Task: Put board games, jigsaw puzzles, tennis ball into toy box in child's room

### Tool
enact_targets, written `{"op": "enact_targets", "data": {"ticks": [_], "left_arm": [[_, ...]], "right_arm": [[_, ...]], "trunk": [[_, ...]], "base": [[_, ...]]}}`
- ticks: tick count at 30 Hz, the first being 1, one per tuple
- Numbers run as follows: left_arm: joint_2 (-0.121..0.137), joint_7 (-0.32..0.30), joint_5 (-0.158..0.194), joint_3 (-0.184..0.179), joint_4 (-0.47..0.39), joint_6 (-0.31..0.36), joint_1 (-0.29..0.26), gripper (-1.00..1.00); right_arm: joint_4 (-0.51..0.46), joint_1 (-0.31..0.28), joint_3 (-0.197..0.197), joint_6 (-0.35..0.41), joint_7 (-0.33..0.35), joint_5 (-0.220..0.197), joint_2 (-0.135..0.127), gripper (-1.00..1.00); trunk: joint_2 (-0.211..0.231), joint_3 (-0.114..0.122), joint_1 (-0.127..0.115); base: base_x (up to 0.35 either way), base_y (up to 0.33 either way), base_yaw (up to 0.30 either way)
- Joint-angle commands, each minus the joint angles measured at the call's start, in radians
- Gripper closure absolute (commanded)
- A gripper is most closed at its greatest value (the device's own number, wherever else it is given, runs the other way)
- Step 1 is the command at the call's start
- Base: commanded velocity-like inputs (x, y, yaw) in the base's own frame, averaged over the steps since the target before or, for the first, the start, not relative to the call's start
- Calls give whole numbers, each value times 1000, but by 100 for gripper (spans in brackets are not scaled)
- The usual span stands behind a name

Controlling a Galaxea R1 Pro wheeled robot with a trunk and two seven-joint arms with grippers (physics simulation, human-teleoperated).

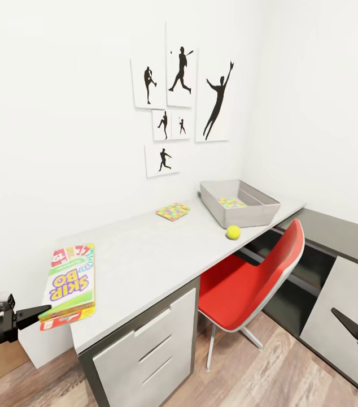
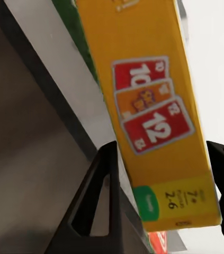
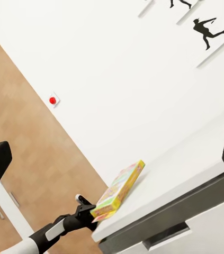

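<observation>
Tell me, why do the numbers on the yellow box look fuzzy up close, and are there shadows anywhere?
Left wrist view: the SKIP-BO box sits so near the camera that its cards look soft and blurry. Head view: everything is sharp, the light is even, and the tennis ball casts only a faint shadow on the table.

Right claw [image 1: 353,328] cut off by frame edge

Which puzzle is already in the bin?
The one lying inside the grey bin, the far puzzle. The other puzzle lies on the desk, left of the bin.
</observation>
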Motion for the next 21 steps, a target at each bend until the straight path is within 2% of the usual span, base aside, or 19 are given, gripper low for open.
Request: {"op": "enact_targets", "data": {"ticks": [1, 21], "left_arm": [[0, -2, 1, 0, 0, 8, 0, 100], [0, -4, 3, -2, 0, 8, 0, 100]], "right_arm": [[-1, 0, 0, 10, 0, -4, 0, -100], [21, 0, 0, 9, 2, -4, -4, -100]], "trunk": [[7, 2, -4], [147, 65, -81]], "base": [[0, 0, 0], [0, 0, 0]]}}
